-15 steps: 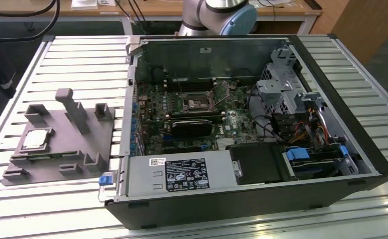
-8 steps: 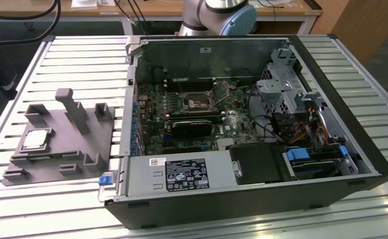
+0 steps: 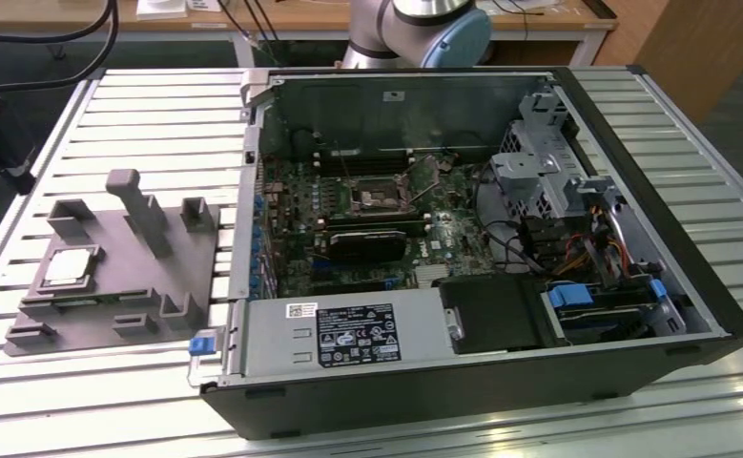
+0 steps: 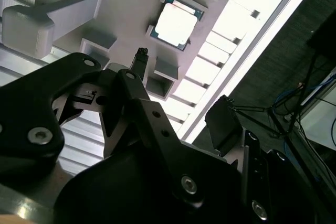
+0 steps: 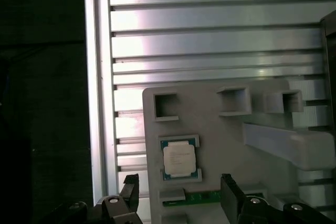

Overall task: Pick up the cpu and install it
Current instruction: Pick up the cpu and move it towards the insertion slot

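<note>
My gripper [image 5: 178,199] hangs over the grey fixture [image 3: 123,277] with its fingers [image 5: 128,192] spread apart and nothing between them. The cpu [image 3: 69,264] lies flat in its square seat, shiny top up, near the fixture's edge on the exterior view's left. I am not touching it. The fixture rests on the slatted metal table [image 3: 154,114], close to the table's edge on the exterior view's left, beside the open computer case [image 3: 499,391].

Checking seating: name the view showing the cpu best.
The first wrist view: the cpu lies square-on in its grey fixture recess. The second wrist view shows it tilted, washed by glare; the exterior view, distant and oblique.
</note>
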`<state>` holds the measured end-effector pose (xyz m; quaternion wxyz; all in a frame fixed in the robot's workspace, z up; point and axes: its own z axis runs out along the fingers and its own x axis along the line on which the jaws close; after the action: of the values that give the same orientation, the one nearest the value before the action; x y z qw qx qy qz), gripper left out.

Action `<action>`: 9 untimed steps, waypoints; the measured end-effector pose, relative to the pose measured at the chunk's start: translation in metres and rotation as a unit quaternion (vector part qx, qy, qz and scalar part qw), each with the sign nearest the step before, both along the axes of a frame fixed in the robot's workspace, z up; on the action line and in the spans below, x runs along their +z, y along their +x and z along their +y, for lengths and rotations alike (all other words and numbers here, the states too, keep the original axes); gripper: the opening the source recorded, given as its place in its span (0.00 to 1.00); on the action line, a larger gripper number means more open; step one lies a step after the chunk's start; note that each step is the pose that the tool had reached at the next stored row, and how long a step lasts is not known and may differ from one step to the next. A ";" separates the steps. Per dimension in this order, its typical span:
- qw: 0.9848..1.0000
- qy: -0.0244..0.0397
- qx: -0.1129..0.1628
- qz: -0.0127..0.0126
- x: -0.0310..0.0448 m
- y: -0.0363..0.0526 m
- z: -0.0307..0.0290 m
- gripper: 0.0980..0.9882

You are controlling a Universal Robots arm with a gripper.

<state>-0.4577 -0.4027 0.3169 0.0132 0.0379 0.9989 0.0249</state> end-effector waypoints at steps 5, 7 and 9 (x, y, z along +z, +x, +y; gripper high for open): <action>1.000 0.000 0.000 0.000 -0.0028 0.0000 0.0000 0.70; 1.000 0.000 0.000 0.000 -0.0040 0.0000 0.0000 0.70; 1.000 0.000 0.000 0.000 -0.0050 0.0000 0.0000 0.70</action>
<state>-0.4578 -0.4027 0.3119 0.0132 0.0379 0.9989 0.0249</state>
